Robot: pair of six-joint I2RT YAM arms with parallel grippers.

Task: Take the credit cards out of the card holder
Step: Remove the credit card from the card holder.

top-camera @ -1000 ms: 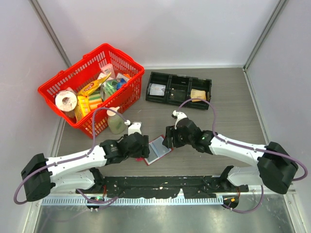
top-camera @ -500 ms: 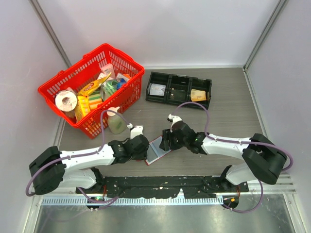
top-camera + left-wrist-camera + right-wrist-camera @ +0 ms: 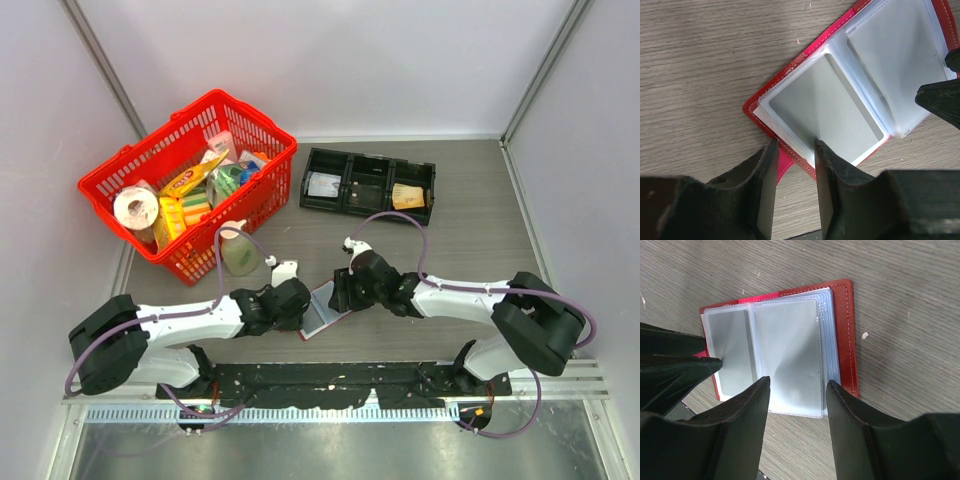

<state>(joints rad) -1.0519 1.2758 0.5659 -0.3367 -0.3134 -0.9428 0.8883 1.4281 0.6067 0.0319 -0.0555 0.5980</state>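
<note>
The card holder (image 3: 325,310) is lying open, sleeves up, on the table (image 3: 470,240) at near centre, directly between the two grippers. In the top view its spread-open long axis is running from near-left to far-right.

One greyish credit card (image 3: 825,107) is showing inside the left sleeve. Whether the right sleeve (image 3: 787,347) is holding another, cannot tell.

The left gripper (image 3: 792,150) is sitting at the holder's left edge. Its fingers are parted by a narrow gap, with the red cover edge and sleeve border showing in that gap. They are straddling the edge, and do not look clamped. In the right wrist view one left fingertip looks to be resting on the left sleeve.

The right gripper (image 3: 795,390) is hanging over the right half. Its fingers are spread wider, with the sleeve stack's edge below them and nothing pinched. Contact with the sleeves cannot be told.

Judgement: the left gripper is nearer the visible card, so the pull likely goes that way while the right gripper pins the other half. Which side the sleeve mouth is facing is unclear.

For room, bare table is lying near and right of the holder. The bottle (image 3: 238,255) is near the left arm on its far side, while the red basket (image 3: 270,165) and black tray (image 3: 370,158) are sitting well apart, further back.
</note>
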